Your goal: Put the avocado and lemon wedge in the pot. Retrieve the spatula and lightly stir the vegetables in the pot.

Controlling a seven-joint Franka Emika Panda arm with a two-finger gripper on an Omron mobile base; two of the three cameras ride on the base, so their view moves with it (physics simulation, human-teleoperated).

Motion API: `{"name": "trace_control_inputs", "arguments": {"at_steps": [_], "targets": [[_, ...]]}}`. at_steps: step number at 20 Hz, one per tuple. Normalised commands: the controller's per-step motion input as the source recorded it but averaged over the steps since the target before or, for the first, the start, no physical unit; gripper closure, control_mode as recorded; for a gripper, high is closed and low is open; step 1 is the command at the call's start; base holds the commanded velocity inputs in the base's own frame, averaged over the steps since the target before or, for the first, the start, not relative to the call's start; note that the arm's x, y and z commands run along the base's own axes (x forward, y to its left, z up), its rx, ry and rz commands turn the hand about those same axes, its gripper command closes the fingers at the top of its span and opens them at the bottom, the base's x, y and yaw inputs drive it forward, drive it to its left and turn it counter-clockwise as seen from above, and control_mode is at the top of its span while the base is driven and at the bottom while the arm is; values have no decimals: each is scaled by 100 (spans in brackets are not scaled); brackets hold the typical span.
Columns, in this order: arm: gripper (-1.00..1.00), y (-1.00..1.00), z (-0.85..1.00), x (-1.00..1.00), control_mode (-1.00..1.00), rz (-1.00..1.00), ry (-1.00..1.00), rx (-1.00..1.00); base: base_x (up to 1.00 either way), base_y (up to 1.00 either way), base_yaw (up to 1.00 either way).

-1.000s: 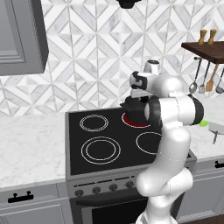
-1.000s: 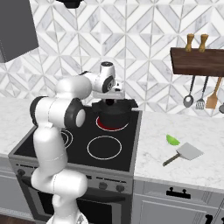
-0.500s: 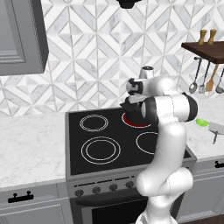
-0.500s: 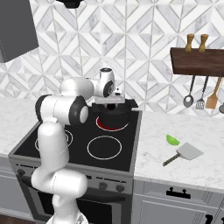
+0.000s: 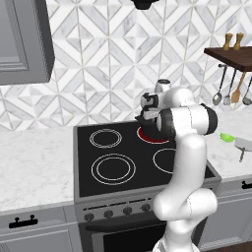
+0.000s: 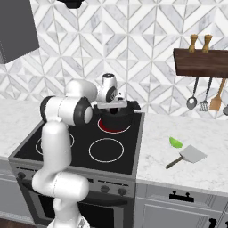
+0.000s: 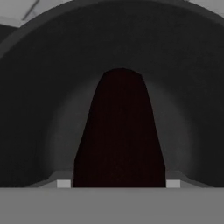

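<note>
The end effector [image 6: 116, 108] sits low in the squat black round pot [image 6: 116, 119] at the stove's 1 o'clock burner; its opening is hidden. A bright-green lemon wedge and pale grey flat-headed spatula [image 6: 187, 156] lie on the bench; stirring remains undone.

The stove [image 6: 53, 151] is showing glossy black with thin white burner rings, and the ring under the black pot [image 6: 116, 119] is glowing red. Right of the stove, the counter [image 6: 178, 169] is showing white marble with faint grey veining. On it a bright-green sliver [image 6: 175, 143] is lying beside the pale grey spatula [image 6: 193, 154] with its darker handle. Behind the stove, the wall [image 6: 147, 49] is carrying a grey-and-white geometric diamond pattern. The shelf [image 6: 200, 62] is showing dark brown.
</note>
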Motion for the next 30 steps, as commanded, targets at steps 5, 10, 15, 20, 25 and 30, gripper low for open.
{"name": "trace_control_inputs", "arguments": {"at_steps": [5, 10, 15, 20, 25, 30], "targets": [[-100, -3, -1, 2, -100, 3, 0, 0, 0, 0, 0], [-100, -8, 0, 0, -100, 0, 0, 0, 0, 0, 0], [-100, 0, 21, 0, -100, 0, -1, 2, 0, 0, 0], [-100, -44, 88, -29, -100, 0, -6, 7, 0, 0, 0], [-100, -91, 34, -71, -100, -3, 10, -3, 0, 0, 0], [-100, -99, -11, -45, -100, 0, 12, -2, 0, 0, 0]]}}
